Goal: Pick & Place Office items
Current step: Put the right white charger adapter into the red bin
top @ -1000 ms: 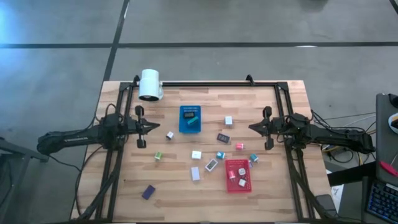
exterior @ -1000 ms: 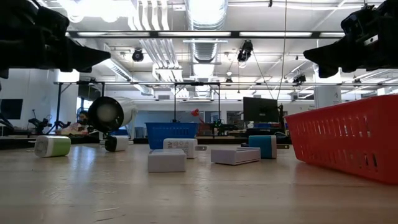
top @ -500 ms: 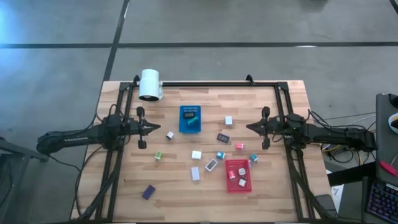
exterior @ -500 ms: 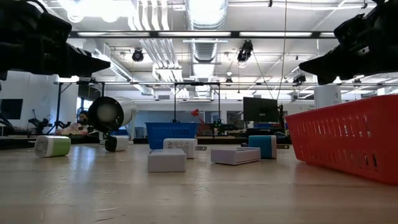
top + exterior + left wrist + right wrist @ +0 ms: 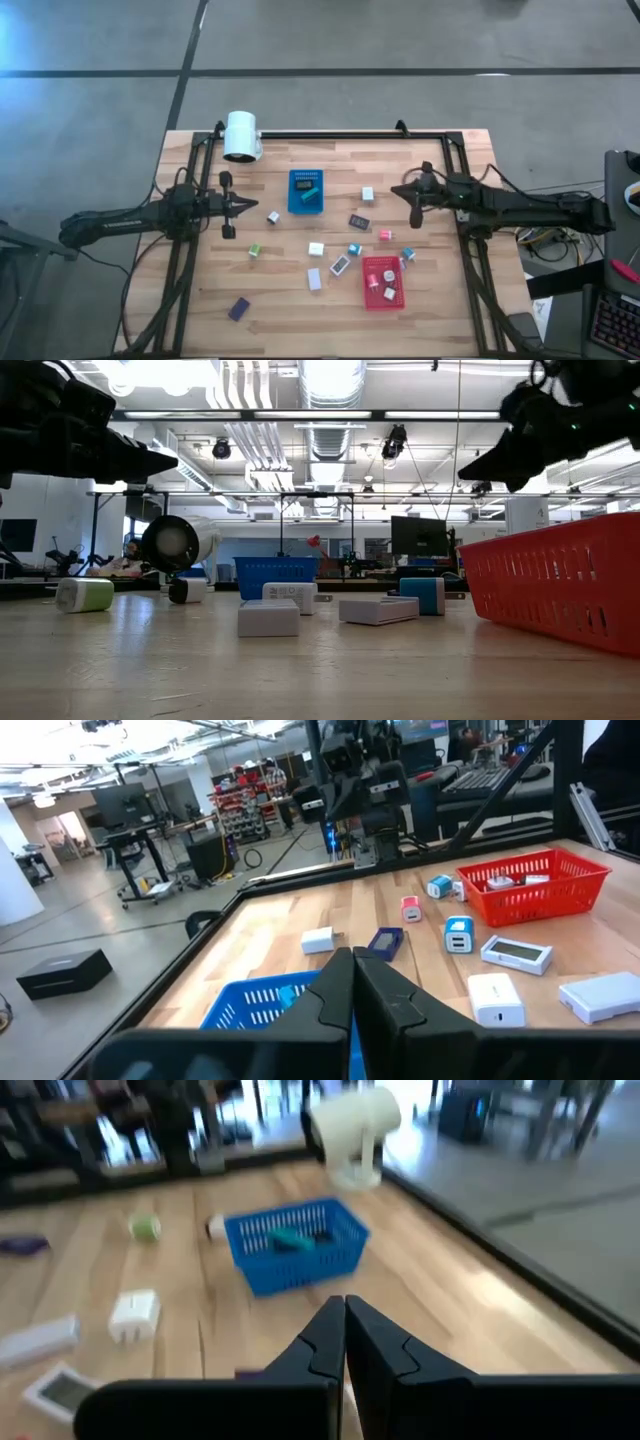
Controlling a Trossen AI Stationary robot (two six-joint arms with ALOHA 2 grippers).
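Note:
The office items lie scattered mid-table: a white block, a black piece, a pink one, a green one, teal blocks, a flat white piece and a purple one. Some lie in the blue tray and in the red tray. My left gripper hovers shut, left of the blue tray, pointing level. My right gripper hovers shut to the right of the white block, tipped slightly down. Both are well above the table in the low view.
A white cylinder-shaped device stands on the far left of the table. A black frame runs along the far edge and down both sides. Bare wood shows along the near edge and at the far right.
My right gripper has risen and reached out toward the table's middle and far edge, its nose tipping downward. It stays shut. My left gripper has kept still, and none of the items has moved.

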